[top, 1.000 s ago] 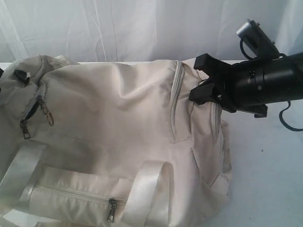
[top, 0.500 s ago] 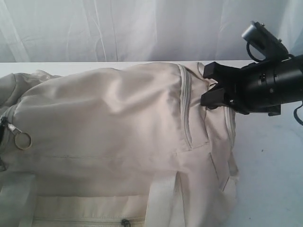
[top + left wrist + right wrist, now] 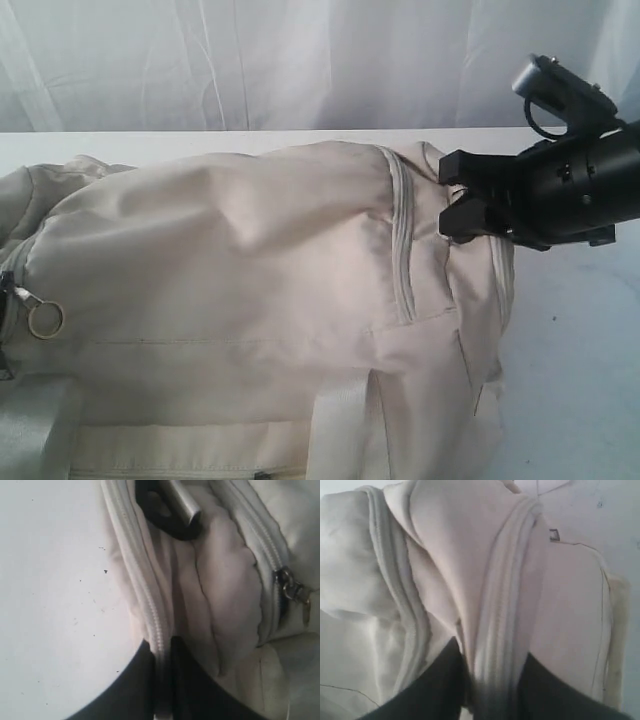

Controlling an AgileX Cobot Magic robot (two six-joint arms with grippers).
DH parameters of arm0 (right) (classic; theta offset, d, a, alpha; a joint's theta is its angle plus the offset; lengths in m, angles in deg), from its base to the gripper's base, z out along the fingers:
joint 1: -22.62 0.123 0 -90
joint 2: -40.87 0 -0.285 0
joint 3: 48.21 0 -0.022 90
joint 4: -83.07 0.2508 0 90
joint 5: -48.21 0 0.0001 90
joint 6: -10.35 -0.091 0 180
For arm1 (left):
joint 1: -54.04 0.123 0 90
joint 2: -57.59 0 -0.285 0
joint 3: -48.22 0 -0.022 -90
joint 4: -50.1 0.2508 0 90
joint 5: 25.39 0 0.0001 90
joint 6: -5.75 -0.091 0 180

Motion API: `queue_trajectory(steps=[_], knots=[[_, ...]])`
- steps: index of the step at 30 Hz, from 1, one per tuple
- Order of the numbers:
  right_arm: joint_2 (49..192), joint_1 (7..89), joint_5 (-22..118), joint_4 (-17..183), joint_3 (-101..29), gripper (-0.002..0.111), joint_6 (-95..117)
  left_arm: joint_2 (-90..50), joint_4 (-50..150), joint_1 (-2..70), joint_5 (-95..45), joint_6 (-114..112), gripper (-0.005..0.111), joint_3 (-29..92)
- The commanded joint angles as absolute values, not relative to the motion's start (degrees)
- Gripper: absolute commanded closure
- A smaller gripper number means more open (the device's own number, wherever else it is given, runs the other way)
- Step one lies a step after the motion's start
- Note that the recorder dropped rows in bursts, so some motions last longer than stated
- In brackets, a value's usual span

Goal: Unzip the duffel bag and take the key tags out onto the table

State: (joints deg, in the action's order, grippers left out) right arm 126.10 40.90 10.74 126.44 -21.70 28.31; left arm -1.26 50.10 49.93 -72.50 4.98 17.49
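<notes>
Duffel bag has shifted right (right gripper too).

A cream duffel bag is laid across a white table. Fabric at its right end is pinched by the black right gripper. A silver zip pull is seen far left.

The exterior camera looks low and close across the tabletop at the duffel bag side-on, while both wrist cameras sit nearly against zip seams of that same bag.
</notes>
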Motion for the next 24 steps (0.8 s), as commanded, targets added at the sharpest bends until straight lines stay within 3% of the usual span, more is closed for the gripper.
queue_trajectory(steps=[1,4,6,10,17,24], knots=[[125.13,40.21,11.00,125.78,-22.51,0.048,28.05,-0.85,50.10,50.03,-73.83,4.25,0.087,17.06],[124.98,40.21,10.34,125.59,-22.51,0.027,28.64,-0.85,50.10,50.03,-75.05,4.07,0.065,18.17],[124.40,40.21,10.55,124.59,-22.75,0.024,31.58,-0.85,50.50,50.03,-76.81,4.05,0.050,21.02],[123.16,40.21,13.88,123.57,-24.30,0.024,34.75,-0.85,50.10,50.03,-76.21,4.42,0.035,28.79],[123.71,40.21,21.19,126.37,-27.18,0.024,34.65,-5.92,48.17,50.03,-65.12,6.11,0.033,34.30],[127.19,40.44,19.79,127.98,-27.53,0.024,34.65,-18.20,46.59,50.03,-62.66,5.75,0.033,34.30]])
